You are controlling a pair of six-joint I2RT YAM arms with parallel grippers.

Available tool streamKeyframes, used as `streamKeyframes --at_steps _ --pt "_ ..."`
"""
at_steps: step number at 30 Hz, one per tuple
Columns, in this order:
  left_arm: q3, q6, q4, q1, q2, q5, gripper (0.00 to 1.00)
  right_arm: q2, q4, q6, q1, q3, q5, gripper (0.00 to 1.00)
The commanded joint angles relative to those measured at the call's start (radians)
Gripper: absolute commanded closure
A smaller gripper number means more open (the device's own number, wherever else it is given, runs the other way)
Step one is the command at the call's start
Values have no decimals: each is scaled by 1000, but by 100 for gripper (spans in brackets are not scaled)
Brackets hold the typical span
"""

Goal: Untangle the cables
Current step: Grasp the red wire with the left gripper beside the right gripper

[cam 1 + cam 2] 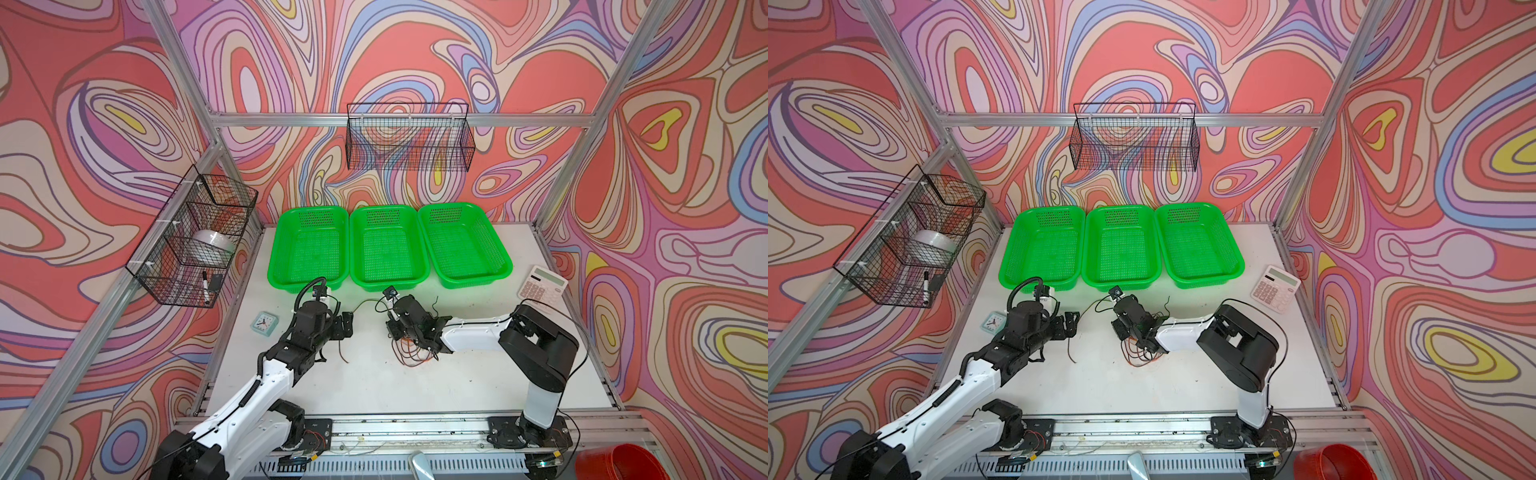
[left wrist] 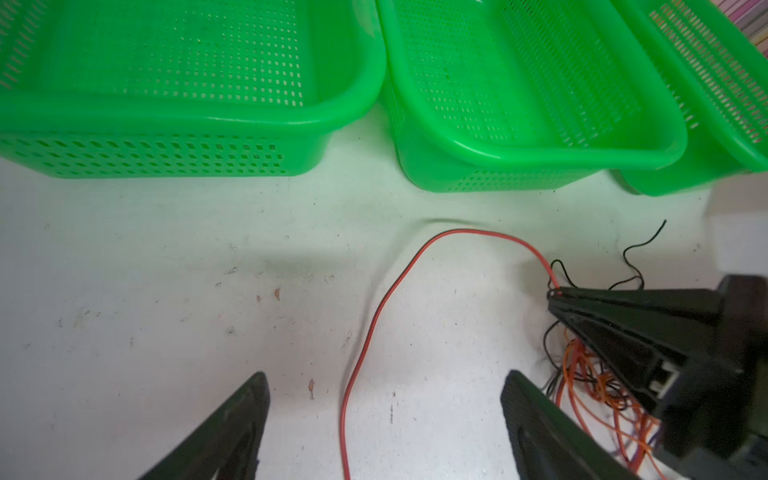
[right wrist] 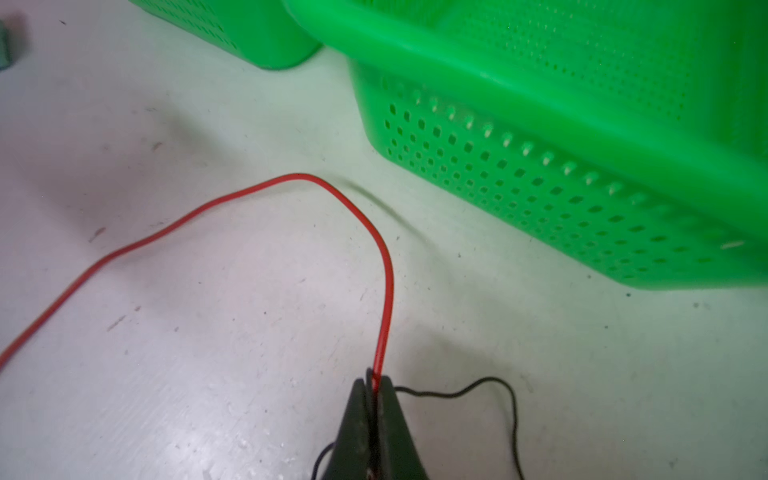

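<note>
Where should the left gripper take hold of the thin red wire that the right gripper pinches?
Take the thin red wire on the single stretch running between the fingers of the open left gripper, probably from above: there it is clear of the orange-and-black wire tangle beside the shut right gripper.

both top views high over the near table edge, tilted down, whole scene in frame, left wrist view low, close, facing 3 green baskets, right wrist view even nearer, both wrist views share the red cable and those baskets
</note>
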Motion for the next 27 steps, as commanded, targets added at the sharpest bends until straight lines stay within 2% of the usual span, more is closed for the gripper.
streamKeyframes --at_steps 1,4,9,14,17,22,27 --pt "-11 113 94 -38 47 32 10 -46 112 -97 5 -55 -44 100" --pt "-10 152 147 -65 101 45 9 -98 170 -134 5 -96 -82 100" --pt "45 185 177 -117 178 -74 8 -147 221 -175 5 -154 -128 100" --pt "118 271 229 -146 247 -85 9 -174 218 -188 5 -177 -162 100" --pt "144 367 276 -148 285 -6 10 -183 190 -189 5 -166 -173 100" --pt "204 581 241 -149 341 7 8 -210 171 -212 5 -156 -213 100" --pt "187 797 224 -148 334 60 8 -231 151 -234 4 -155 -203 100"
